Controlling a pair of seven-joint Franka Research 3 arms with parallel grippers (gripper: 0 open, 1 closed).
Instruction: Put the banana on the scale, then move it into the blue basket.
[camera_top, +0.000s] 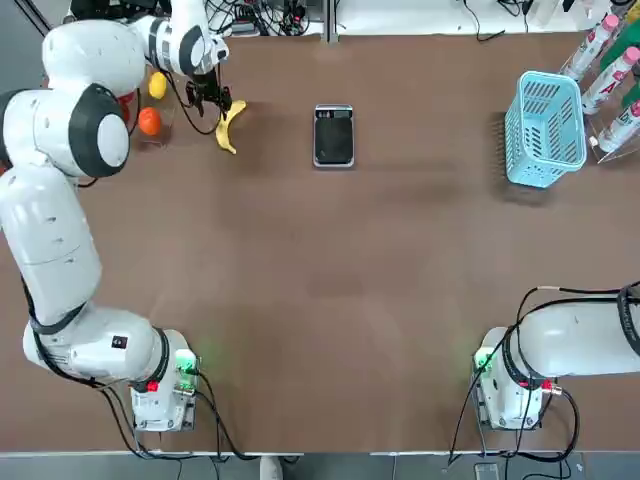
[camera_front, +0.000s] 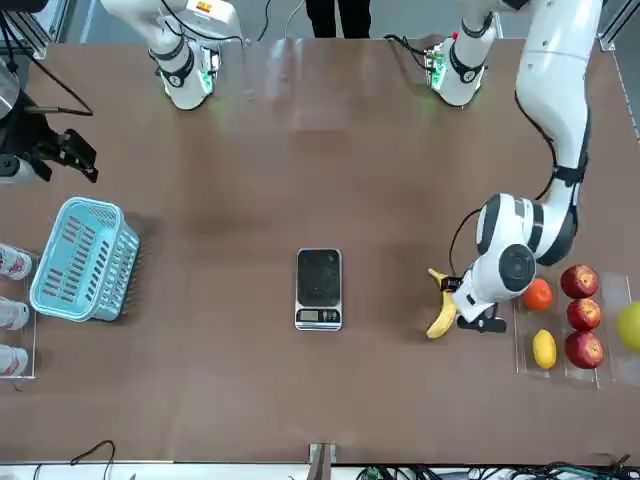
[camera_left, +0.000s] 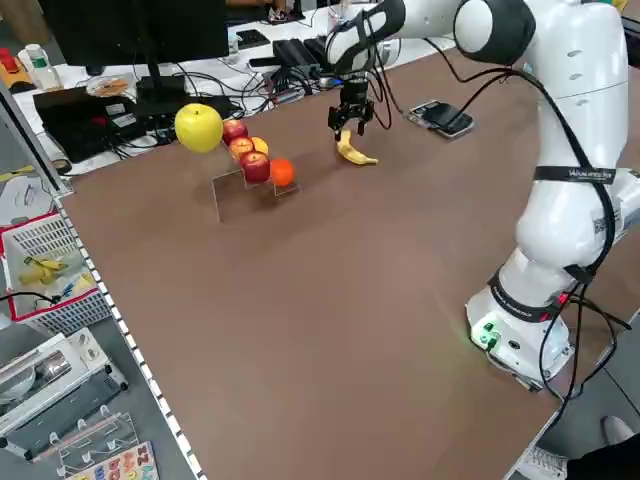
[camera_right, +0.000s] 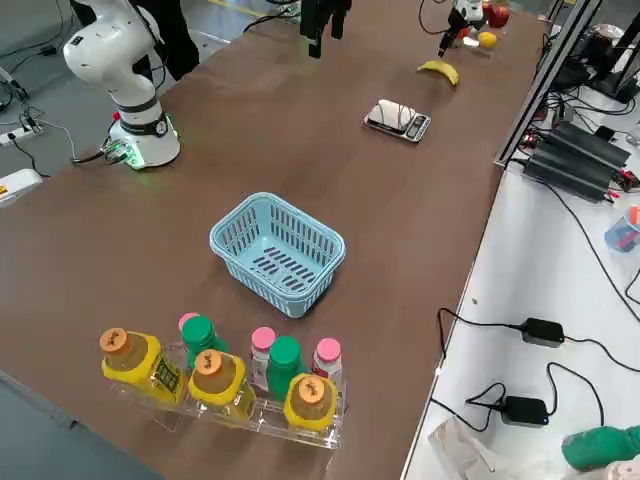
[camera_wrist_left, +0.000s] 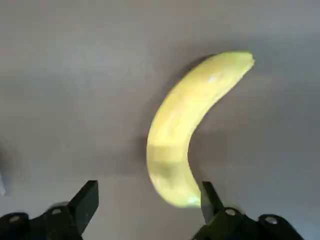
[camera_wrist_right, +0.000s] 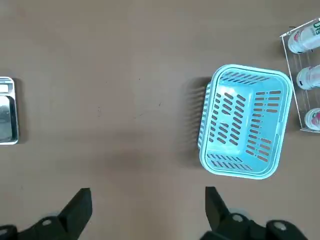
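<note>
Scale (camera_wrist_right: 7, 111) cropped, right wrist view.

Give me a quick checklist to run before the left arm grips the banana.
1. Left gripper open: ok, its fingers stand apart.
2. Banana between the fingertips: not ok, it lies mostly ahead of them, nearer one finger's side.
3. Scale ready to take the banana: ok, nothing lies on it.
4. Blue basket upright and empty: ok, it stands open side up with nothing inside.
5. Right gripper out of the way: ok, it is open and on the basket's side of the table, away from the banana.
6. Scale switched on and zeroed: cannot tell, no reading can be made out.
</note>
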